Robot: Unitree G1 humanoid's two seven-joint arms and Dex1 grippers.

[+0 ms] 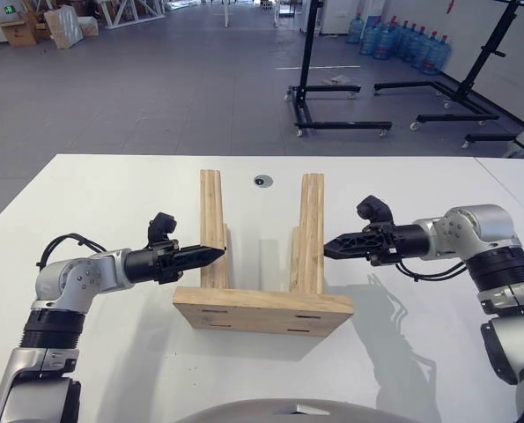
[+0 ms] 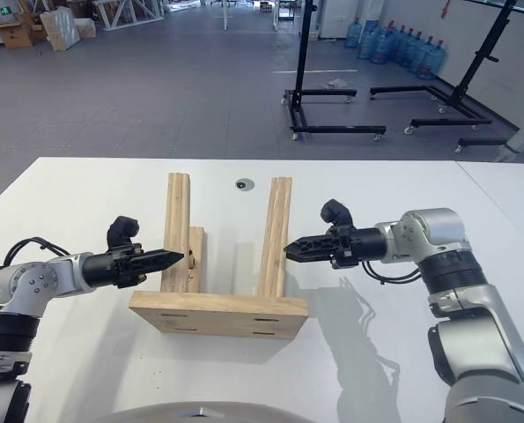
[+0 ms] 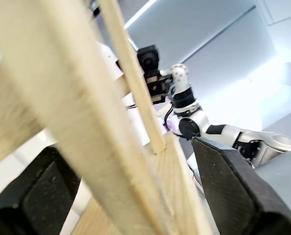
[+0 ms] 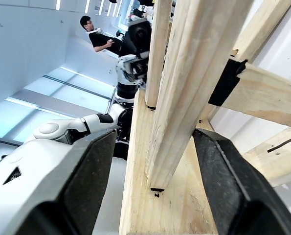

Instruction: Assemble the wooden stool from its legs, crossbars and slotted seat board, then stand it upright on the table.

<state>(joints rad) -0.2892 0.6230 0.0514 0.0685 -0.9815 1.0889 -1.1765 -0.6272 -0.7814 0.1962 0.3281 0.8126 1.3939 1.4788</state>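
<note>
The wooden stool lies on its side on the white table [image 1: 103, 194]. Its slotted seat board [image 1: 262, 310] stands on edge nearest me, and the legs point away. My left gripper [image 1: 216, 254] is at the outer side of the left leg [image 1: 211, 211], tips at the wood. In the left wrist view its black fingers [image 3: 233, 196] are apart on either side of that leg. My right gripper [image 1: 329, 248] is level with the right leg [image 1: 311, 220], just outside it. Its fingers [image 4: 77, 186] are spread with gaps around the leg [image 4: 184, 98] and a crossbar [image 4: 267, 93] behind.
A small round grommet [image 1: 262, 181] sits in the table behind the stool. Beyond the table's far edge, black wheeled frames [image 1: 332, 97] and water bottles [image 1: 402, 40] stand on the grey floor. Bare tabletop lies to both sides of the stool.
</note>
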